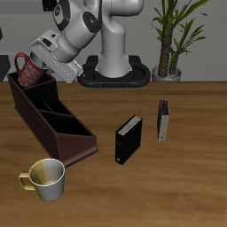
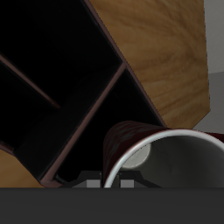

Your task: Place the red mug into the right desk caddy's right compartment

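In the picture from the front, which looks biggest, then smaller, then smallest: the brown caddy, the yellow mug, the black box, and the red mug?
1. right desk caddy
2. yellow-and-cream mug and black box: look alike, unsure
3. red mug: partly hidden by the gripper, and farther back

The right desk caddy lies on the table, running from its far end near the table's back edge toward the front edge. The red mug sits above the caddy's far end, held tilted at the gripper. In the wrist view the mug hangs just over the caddy, beside a divider wall. The yellow-and-cream mug stands past the caddy's near end, close to the table's front edge. 2 small boxes stand apart from the caddy toward the table's middle: 1 box nearer the front, the other box farther back. A potted plant stands behind the table beside the robot's base.
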### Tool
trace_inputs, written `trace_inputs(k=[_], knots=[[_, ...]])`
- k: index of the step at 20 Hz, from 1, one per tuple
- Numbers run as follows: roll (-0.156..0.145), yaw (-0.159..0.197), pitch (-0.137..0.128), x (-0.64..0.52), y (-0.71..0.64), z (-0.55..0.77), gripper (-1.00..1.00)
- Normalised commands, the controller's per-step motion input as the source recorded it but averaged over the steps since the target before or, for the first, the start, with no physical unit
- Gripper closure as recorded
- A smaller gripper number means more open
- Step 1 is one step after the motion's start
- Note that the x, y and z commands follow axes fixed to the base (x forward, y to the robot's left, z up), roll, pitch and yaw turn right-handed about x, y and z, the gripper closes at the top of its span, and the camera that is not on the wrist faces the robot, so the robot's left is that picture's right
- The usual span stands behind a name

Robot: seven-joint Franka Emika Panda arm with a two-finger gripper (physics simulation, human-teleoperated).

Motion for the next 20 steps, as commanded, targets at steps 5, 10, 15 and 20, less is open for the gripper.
trace_inputs(k=[5, 10, 15, 20], knots=[[-0.023, -0.023, 0.055, -0.1, -0.09, -0.38, 1.0], [-0.046, -0.007, 0.095, -0.15, -0.18, -0.49, 1.0], [-0.067, -0.048, 0.071, -0.15, -0.17, -0.26, -1.0], [-0.02, -0.015, 0.004, -0.05, -0.04, 0.01, -1.0]])
